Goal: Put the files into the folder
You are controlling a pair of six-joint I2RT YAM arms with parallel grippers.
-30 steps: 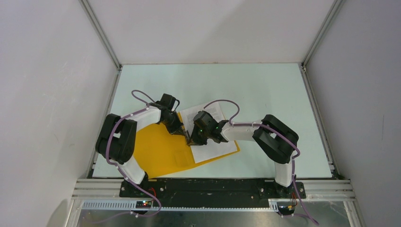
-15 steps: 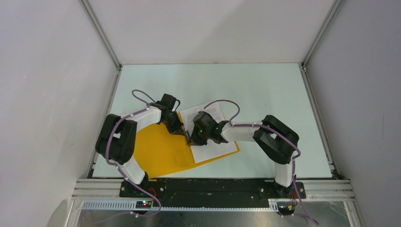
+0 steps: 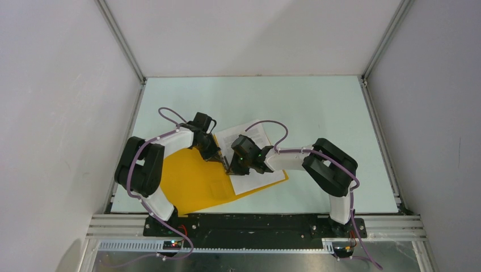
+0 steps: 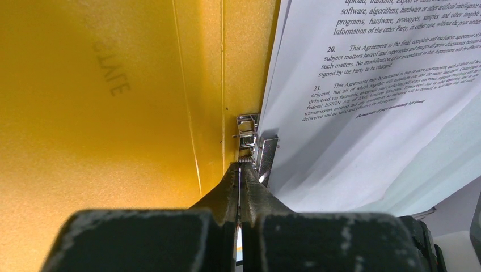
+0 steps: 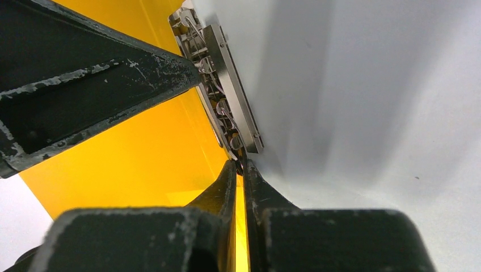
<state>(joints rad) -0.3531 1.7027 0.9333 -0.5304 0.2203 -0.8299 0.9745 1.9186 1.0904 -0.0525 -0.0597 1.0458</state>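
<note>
The orange-yellow folder (image 3: 193, 181) lies open on the table, and the files (image 3: 258, 178) rest on its right half. The metal clip (image 4: 249, 136) sits along the spine, with its bar over the left edge of the sheets (image 5: 368, 113). My left gripper (image 4: 241, 165) is shut, and its tips touch one end of the clip. My right gripper (image 5: 240, 165) is shut, with the other end of the clip (image 5: 227, 96) pinched at its tips. In the top view both grippers, left (image 3: 223, 160) and right (image 3: 230, 169), meet at the spine. Printed text shows on the top sheet (image 4: 368, 85).
The pale green table (image 3: 317, 107) extends behind and to the right of the folder. White walls with metal frame rails (image 3: 122, 45) enclose it. A finger of the left gripper (image 5: 85, 85) crosses the upper left of the right wrist view.
The right wrist has shifted very slightly towards the spine. The left arm, folder and sheets have not moved.
</note>
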